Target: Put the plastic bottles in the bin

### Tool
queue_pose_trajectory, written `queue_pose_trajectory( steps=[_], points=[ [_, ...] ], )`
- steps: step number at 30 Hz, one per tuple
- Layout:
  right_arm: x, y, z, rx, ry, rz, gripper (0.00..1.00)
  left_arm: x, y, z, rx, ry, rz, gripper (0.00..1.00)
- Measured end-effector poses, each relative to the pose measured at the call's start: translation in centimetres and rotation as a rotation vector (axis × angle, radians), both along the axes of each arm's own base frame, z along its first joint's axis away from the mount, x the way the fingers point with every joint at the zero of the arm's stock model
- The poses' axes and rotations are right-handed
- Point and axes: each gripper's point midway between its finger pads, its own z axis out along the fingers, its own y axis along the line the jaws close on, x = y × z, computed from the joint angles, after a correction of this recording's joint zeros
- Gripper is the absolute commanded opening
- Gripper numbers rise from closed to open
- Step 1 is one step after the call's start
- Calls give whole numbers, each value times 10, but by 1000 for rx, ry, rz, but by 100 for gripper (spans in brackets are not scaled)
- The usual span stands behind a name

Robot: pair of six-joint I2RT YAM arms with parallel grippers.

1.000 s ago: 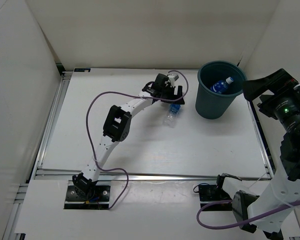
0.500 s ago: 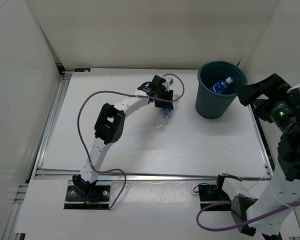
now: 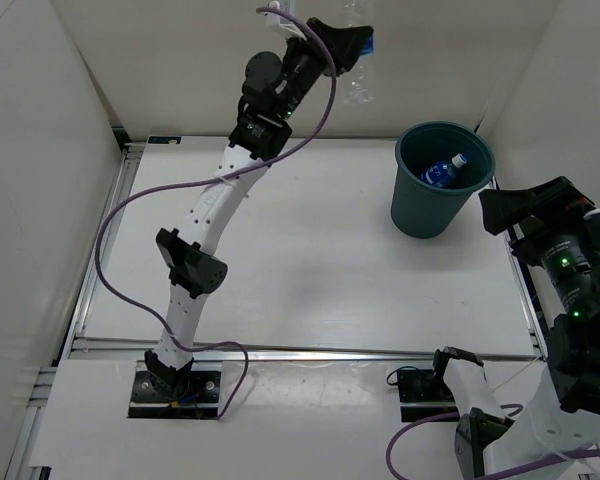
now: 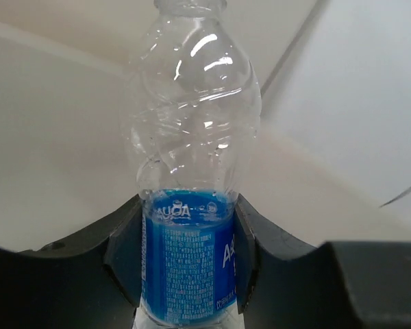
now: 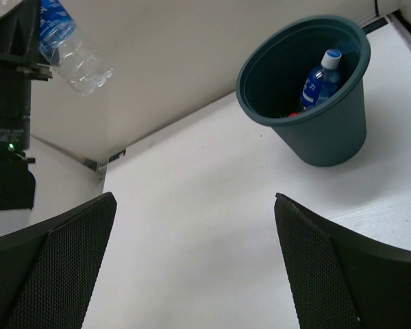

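- My left fingers (image 4: 127, 250) clamp the blue-labelled bottle (image 4: 192, 137) at its label, held high to clear the bin (image 3: 420, 205) rim.
- My right fingers (image 5: 55, 274) stand apart, empty.

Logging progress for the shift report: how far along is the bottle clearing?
Done: a capped blue-label bottle lies inside the bin. In hand: the left gripper holds a second blue-label bottle high, left of the bin, not yet over it. Left: dropping it in; no other bottle shows on the table. Right gripper open, empty.
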Motion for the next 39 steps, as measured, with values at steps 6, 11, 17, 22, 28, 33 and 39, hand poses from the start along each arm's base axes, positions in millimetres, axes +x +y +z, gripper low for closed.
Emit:
queue_pose_trajectory(
  steps=[6, 11, 17, 22, 28, 33, 39],
  points=[
    [-19, -3, 28, -7, -73, -55, 99, -24, -45, 20, -289, -24, -116, 47],
    [-53, 8, 57, -16, -184, -49, 99, 11, -96, -69, -318, 132, -126, 47],
    [-70, 22, 55, 0, -190, 7, 99, 32, -131, -152, -312, 261, -96, 46],
    [-66, 32, 48, 31, -144, 70, 99, 27, -137, -153, -366, 273, -97, 47],
    [-58, 36, 45, 47, -111, 111, 99, 17, -142, -143, -420, 265, -106, 51],
    [-58, 39, 45, 49, -108, 128, 99, -2, -159, -142, -414, 265, -134, 54],
    [-59, 42, 45, 47, -109, 148, 99, -24, -179, -144, -366, 237, -157, 62]
  ],
)
